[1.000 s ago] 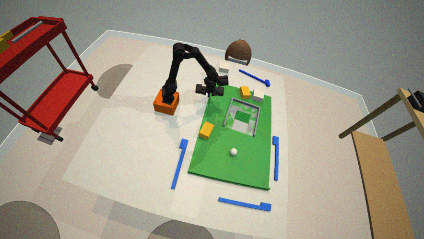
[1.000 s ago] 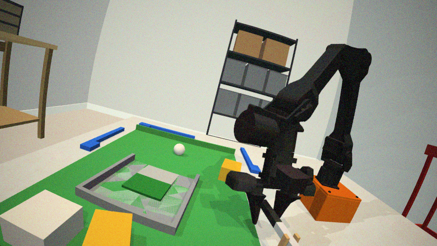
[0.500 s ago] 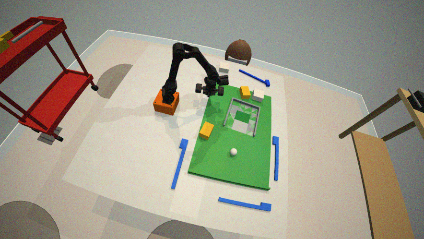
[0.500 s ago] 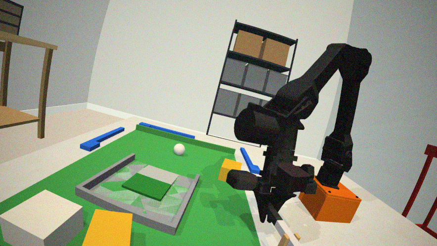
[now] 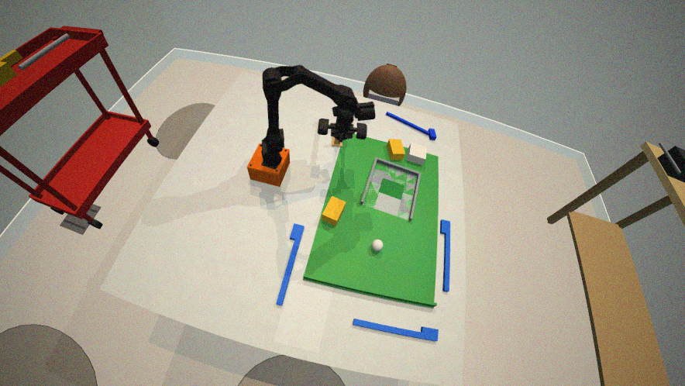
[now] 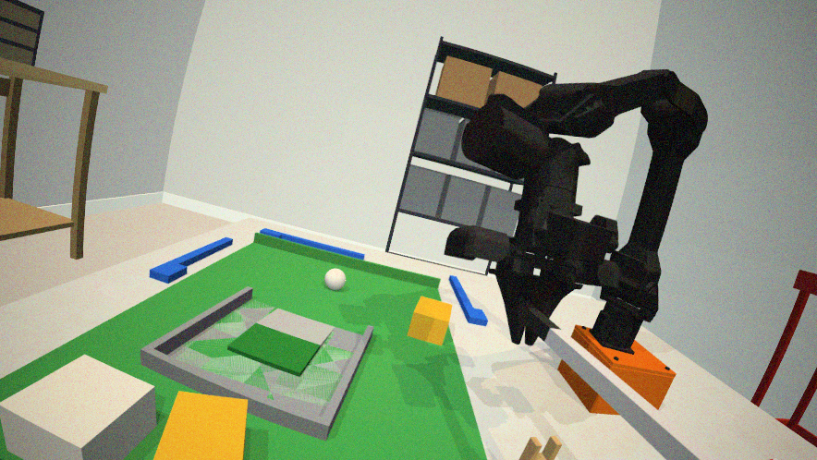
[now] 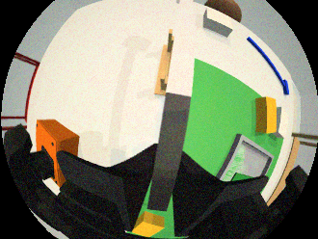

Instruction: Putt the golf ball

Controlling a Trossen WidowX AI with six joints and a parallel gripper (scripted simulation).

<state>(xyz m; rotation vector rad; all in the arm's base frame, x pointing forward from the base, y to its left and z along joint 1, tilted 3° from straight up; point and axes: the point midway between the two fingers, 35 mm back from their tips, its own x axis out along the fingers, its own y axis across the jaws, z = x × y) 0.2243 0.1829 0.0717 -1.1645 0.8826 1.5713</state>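
Observation:
My gripper [image 5: 342, 138] [image 6: 523, 340] [image 7: 166, 149] is shut on the dark grip of the putter [image 6: 605, 380] [image 7: 176, 118]. The putter's grey shaft slants away over the small wooden stand [image 6: 538, 450] [image 7: 164, 72]; its red head is not in view. The white golf ball [image 5: 376, 245] [image 6: 335, 278] rests on the green mat [image 5: 378, 282] [image 6: 286, 254] [image 7: 212, 103], away from my gripper. The pale ramp [image 5: 394, 205] [image 6: 294, 323] leads to the raised dark green [image 5: 391, 188] [image 6: 274, 348], inside a grey rail frame [image 5: 415, 196] [image 6: 347, 391] that is open toward the ball.
A yellow block [image 5: 334, 209] [image 6: 430, 320] [image 7: 149, 223] lies at the mat's edge near the arm. Another yellow block [image 5: 395, 149] [image 6: 202, 425] and a white block [image 5: 417, 153] [image 6: 79, 400] are behind the rail frame. Blue bars [image 5: 290, 268] [image 5: 445, 259] [image 5: 393, 329] surround the mat.

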